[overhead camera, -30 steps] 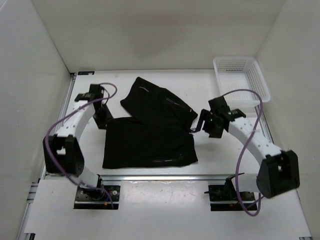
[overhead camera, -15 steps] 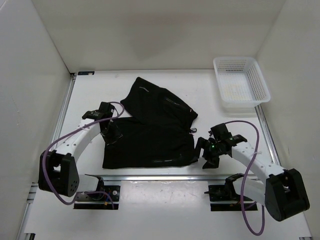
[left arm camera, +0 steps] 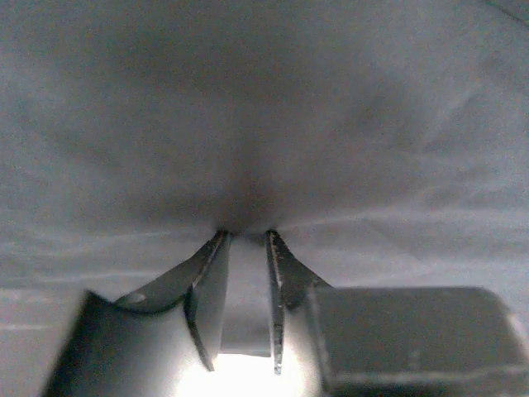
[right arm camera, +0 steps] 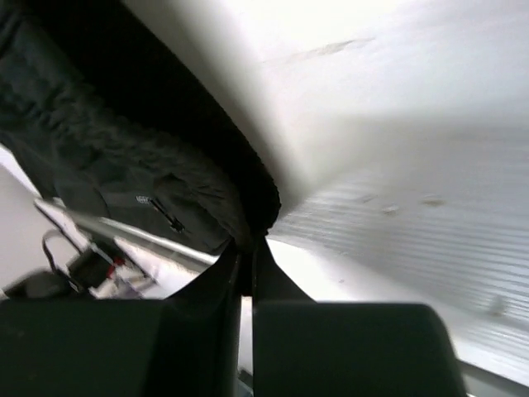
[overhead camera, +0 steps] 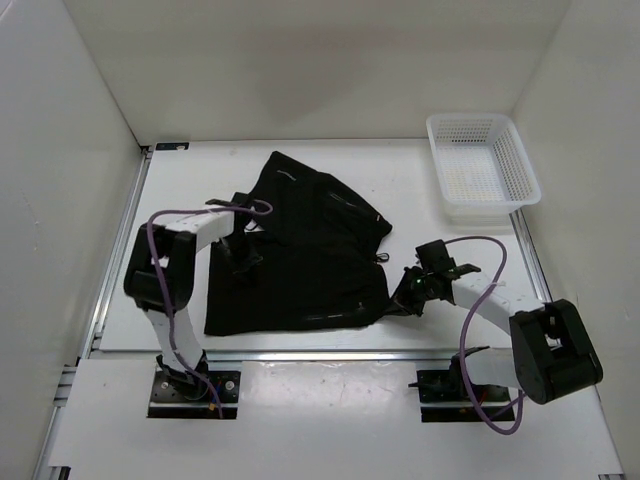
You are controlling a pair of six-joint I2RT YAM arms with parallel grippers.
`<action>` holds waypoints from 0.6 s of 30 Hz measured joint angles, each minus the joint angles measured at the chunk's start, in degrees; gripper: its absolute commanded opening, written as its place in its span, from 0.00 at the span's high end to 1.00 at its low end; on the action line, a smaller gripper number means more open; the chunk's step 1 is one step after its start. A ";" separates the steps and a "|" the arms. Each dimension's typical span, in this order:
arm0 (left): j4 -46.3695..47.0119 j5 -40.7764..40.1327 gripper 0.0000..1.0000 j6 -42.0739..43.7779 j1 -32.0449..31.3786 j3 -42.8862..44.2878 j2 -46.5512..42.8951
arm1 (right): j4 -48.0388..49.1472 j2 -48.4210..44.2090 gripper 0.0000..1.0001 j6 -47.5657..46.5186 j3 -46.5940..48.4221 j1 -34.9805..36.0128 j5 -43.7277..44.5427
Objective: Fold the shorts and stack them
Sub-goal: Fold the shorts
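Observation:
One pair of black shorts lies on the white table. The back leg (overhead camera: pixel 315 200) is spread at an angle, and the front leg (overhead camera: pixel 300 290) lies flat near the front rail. My left gripper (overhead camera: pixel 240 258) presses down on the front leg's upper left part. In the left wrist view the gripper (left arm camera: pixel 246 236) is pinched narrow on the fabric (left arm camera: pixel 264 124), with creases running to its tips. My right gripper (overhead camera: pixel 397 297) is at the shorts' right edge. The right wrist view shows the gripper (right arm camera: pixel 250 248) shut on the black hem (right arm camera: pixel 124 149).
A white basket (overhead camera: pixel 470 118) stands at the back right corner. White walls close in the table on three sides. A metal rail (overhead camera: pixel 300 355) runs along the front edge just behind the arm bases. Purple cables loop over both arms.
Both arms have swung in toward the shorts. The right gripper came down to the shorts' right edge and shut on the hem. The left gripper moved onto the left part and narrowed.

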 measured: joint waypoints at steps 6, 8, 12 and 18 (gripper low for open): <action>-2.71 0.85 0.66 2.58 -1.51 13.31 10.38 | -0.63 -5.44 1.00 1.14 -0.42 -6.86 4.15; -4.04 1.25 0.67 3.56 -1.86 19.30 14.43 | -1.05 -6.49 1.00 1.11 -0.44 -8.83 5.27; -6.51 1.70 0.66 5.51 -2.78 30.77 21.27 | -1.77 -6.29 1.00 1.03 -0.48 -9.86 7.13; -7.87 -1.36 0.48 7.54 -3.54 34.75 21.81 | -3.30 -6.21 1.00 0.66 -0.48 -9.86 9.09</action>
